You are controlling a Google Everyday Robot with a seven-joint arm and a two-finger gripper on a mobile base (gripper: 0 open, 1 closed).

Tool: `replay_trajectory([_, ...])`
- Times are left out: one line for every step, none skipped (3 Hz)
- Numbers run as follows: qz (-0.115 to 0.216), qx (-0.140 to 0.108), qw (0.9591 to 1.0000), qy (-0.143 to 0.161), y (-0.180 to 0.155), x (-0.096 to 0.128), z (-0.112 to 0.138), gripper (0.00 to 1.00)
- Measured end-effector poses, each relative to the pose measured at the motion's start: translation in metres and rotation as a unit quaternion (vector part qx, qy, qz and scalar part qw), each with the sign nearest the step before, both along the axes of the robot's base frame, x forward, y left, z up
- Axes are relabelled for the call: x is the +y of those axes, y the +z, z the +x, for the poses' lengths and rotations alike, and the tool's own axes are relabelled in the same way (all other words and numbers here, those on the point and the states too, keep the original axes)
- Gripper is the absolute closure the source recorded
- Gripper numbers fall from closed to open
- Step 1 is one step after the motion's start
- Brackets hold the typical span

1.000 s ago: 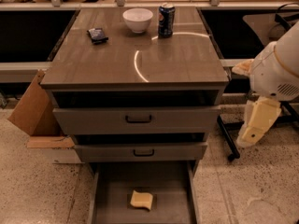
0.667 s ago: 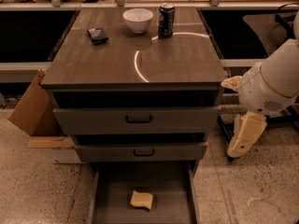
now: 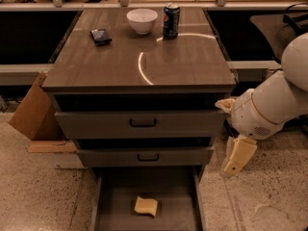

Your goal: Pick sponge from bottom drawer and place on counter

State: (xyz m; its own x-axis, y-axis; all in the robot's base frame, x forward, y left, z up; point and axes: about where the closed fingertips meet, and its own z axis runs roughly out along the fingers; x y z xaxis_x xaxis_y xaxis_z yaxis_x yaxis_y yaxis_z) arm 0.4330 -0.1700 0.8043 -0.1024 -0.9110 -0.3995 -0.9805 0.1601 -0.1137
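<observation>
**Camera view: sponge is lying low and left of the end effector**

I am watching the end effector (image 3: 232, 166) hanging off the arm just outside the cabinet's right side. It is sitting level with the middle drawer front and pointing down and toward the picture's left. It is open, and it is carrying nothing that I can see.

Working outward, the right wall of the bottom drawer (image 3: 173, 196) is standing between it and the target. The drawer is pulled out, and the sponge (image 3: 146, 205) is lying flat on its floor near the middle, apart from both side walls. So the sponge is sitting lower than the end effector and well to the picture's left of it. Its long axis is running roughly across the drawer, side to side.

I am judging that the coming move is turning on crossing that wall first and then dropping in from above. The bench (image 3: 120, 66) is waiting above, with bare surface in front of the bowl (image 3: 142, 20) and can (image 3: 171, 20).
</observation>
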Motion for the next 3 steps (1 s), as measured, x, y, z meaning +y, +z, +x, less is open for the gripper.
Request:
replay_trajectory([0.006, 0.007, 0.9999, 0.006, -0.032, 0.009, 0.001, 0.0])
replay_trajectory([0.016, 0.013, 0.9996, 0.022, -0.071, 0.025, -0.001, 0.0])
replay_trajectory([0.037, 0.024, 0.9981, 0.043, -0.113, 0.04, -0.005, 0.0])
